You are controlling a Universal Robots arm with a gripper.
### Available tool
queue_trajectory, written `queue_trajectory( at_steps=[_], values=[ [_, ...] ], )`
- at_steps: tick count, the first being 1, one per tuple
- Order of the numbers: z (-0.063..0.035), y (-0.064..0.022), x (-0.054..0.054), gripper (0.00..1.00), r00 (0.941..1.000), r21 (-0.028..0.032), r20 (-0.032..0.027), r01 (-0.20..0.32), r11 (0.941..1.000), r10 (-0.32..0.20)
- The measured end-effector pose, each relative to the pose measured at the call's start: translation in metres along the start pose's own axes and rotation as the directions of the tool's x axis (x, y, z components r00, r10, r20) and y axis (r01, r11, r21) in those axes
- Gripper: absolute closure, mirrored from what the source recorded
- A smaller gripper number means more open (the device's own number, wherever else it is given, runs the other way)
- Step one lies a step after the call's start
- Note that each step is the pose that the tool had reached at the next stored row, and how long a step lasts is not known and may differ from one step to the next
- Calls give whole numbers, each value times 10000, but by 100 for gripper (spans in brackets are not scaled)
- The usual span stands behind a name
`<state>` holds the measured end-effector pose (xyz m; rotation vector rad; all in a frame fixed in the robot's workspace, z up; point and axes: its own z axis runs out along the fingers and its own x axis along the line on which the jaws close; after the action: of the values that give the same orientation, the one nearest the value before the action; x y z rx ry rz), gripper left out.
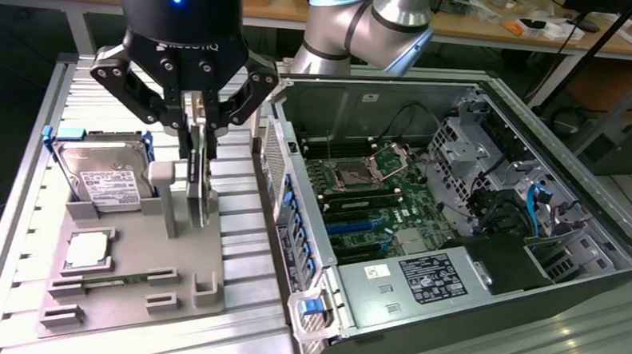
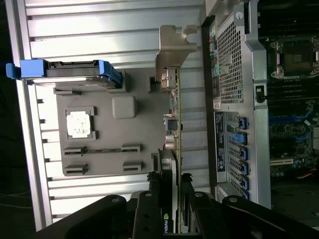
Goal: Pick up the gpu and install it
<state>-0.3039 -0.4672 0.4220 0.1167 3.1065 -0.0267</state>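
Exterior view: grips upright gpu [image 1: 198, 180] across its flat faces with clenched tool [image 1: 198, 144], at the grey holder [image 1: 129, 297]. Could slip or tilt; might snag bracket [image 2: 177, 45] on case wall [image 1: 279, 167].

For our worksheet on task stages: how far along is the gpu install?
Done: the claw is clamped on the gpu. In hand: the gpu stands on edge at the grey holder tray, not clearly lifted. Left: seating it in the open computer case.

Case wall [image 1: 279, 155] close beside the hand [image 1: 198, 152]; perhaps narrow room between.
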Motion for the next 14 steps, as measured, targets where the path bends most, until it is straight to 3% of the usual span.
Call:
queue_trajectory(
  at_steps=[5, 14],
  values=[
    [-49, -1, -1, 73, 10000, 18, 2, 1, 10000, -1],
    [-52, 1, -29, 73, 10000, 20, 1, 0, 10000, 0]
  ],
)
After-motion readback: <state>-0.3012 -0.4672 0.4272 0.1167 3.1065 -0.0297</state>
